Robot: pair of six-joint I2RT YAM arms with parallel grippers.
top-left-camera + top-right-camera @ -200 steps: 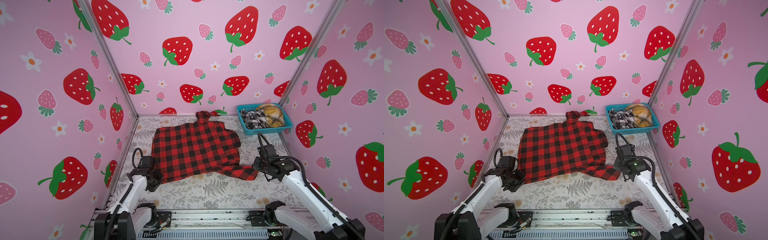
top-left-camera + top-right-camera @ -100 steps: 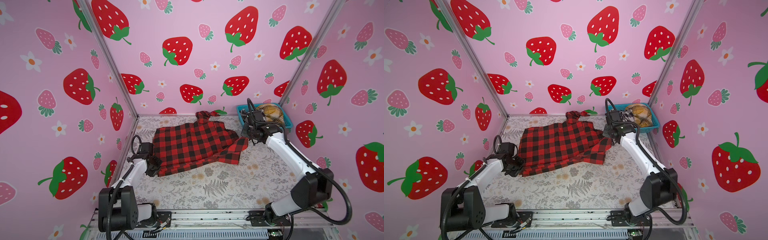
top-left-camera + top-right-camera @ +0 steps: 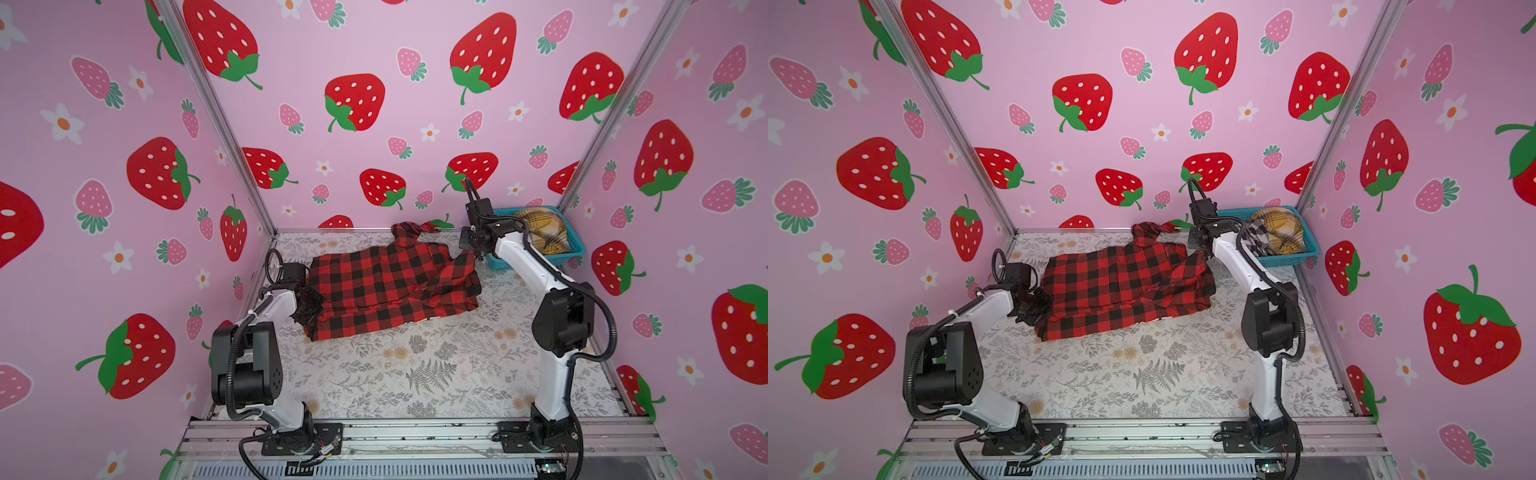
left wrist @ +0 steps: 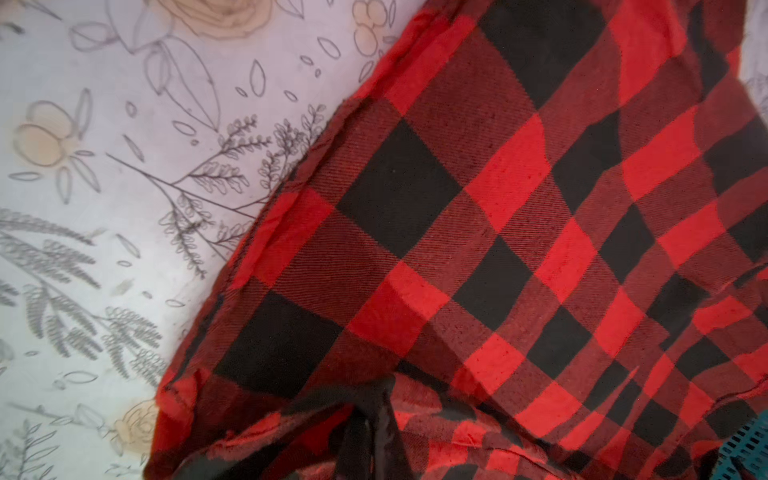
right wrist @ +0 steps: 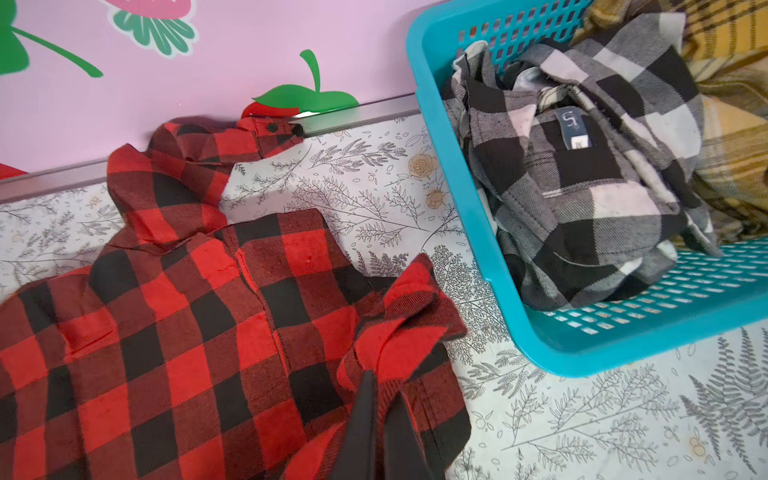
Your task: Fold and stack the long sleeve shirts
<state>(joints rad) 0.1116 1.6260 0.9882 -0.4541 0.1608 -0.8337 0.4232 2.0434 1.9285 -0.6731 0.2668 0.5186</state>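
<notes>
Red check shirt lies spread just beside the basket. Right gripper pinches its basket-side corner and left gripper pinches the far edge, I guess to fold it. Black-and-white shirt and mustard shirt sit inside the basket.

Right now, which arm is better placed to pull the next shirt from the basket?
Right, probably. The right gripper sits beside the basket; the left gripper is at the opposite edge of the red shirt. Both are shut on it, so release first.
</notes>
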